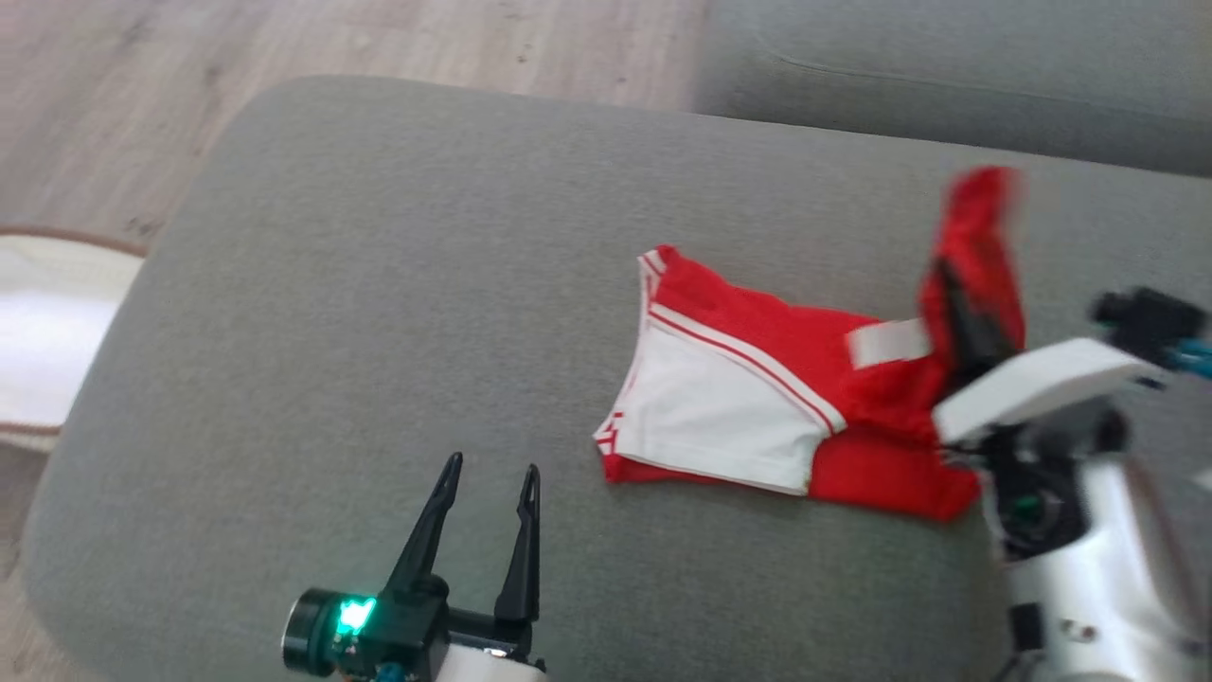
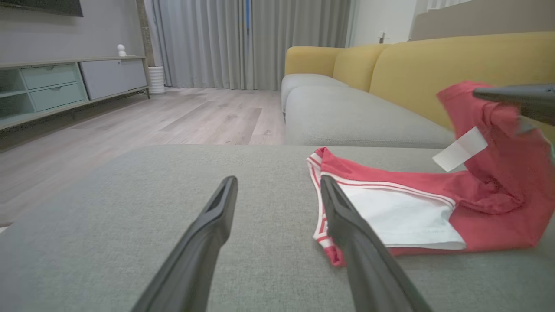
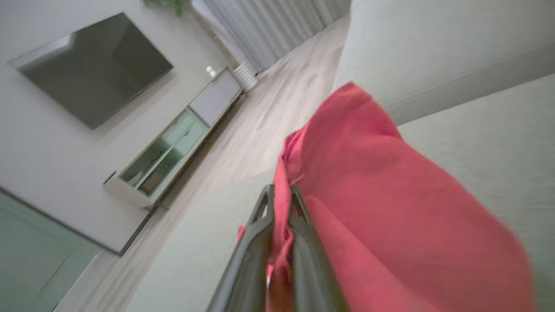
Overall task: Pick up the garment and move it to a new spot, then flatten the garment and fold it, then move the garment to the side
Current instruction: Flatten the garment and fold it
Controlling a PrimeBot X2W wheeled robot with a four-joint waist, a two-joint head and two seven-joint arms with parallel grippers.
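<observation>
Matt cloth garment [image 1: 748, 398], woven cushion [image 1: 379, 313]

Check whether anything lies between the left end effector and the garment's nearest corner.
Nothing visible does. The open left end effector is over the bare grey cushion, and only that cushion separates it from the red and white garment to its right. The right end effector is shut on the garment's raised far end.

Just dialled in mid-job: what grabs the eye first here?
The red and white garment stands out, lying on the right of the grey cushion. The right gripper has its jaws shut on one red edge, raised above the cushion. The left gripper hovers with jaws open, to the garment's left.
</observation>
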